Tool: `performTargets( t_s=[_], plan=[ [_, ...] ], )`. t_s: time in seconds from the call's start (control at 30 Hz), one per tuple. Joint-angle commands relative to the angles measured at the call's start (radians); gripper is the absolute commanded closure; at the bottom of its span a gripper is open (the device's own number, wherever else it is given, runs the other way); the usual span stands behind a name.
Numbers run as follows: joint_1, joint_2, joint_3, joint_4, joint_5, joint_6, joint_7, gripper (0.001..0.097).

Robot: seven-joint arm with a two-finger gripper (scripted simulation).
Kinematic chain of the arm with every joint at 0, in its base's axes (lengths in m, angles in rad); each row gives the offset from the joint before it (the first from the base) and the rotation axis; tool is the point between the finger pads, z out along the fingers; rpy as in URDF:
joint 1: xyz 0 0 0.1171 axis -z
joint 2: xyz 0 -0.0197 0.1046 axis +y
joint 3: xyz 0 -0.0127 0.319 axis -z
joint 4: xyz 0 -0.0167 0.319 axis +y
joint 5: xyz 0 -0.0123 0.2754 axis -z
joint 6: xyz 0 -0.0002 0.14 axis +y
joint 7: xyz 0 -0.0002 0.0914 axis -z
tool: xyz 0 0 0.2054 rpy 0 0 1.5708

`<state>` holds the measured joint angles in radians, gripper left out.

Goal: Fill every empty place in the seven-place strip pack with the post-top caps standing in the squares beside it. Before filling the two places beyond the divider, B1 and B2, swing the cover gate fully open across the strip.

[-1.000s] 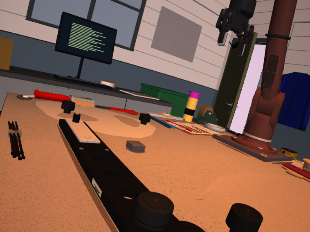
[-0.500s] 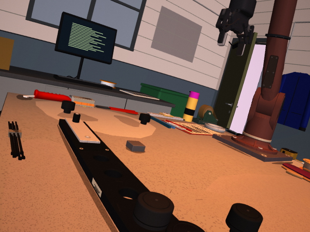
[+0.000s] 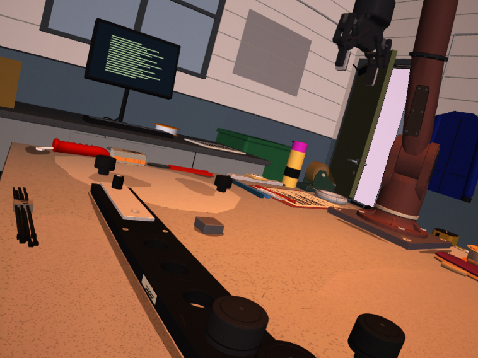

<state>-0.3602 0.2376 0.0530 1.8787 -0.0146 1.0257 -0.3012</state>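
Observation:
The pale cover gate (image 3: 127, 206) lies lengthwise over the far end of the black strip pack (image 3: 162, 266), with a small black knob (image 3: 117, 181) standing at its far tip. Three empty round places (image 3: 174, 268) show in the middle of the strip. A cap (image 3: 236, 322) sits in the strip at the near end, with another partly cut off below it. Loose black caps stand on the table: one near right (image 3: 376, 335), one far left (image 3: 104, 164), one far centre (image 3: 223, 183). My gripper (image 3: 357, 58) hangs high above the table by the arm's column, open and empty.
Behind the table stand a counter with a monitor (image 3: 132, 59), a green box (image 3: 254, 150) and a yellow-pink cylinder (image 3: 294, 164). The arm's base (image 3: 397, 216) fills the right side. A grey block (image 3: 208, 225) lies right of the strip, black rods (image 3: 24, 216) left.

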Motion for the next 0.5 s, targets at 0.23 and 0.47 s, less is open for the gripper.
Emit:
performTargets(
  t_s=[0.23, 0.47],
  plan=[
    [0.0, -0.001, 0.0, -0.001, 0.0, 0.0, 0.0, 0.0197],
    [0.0, -0.001, 0.0, -0.001, 0.0, 0.0, 0.0, 0.0281]
  ],
)
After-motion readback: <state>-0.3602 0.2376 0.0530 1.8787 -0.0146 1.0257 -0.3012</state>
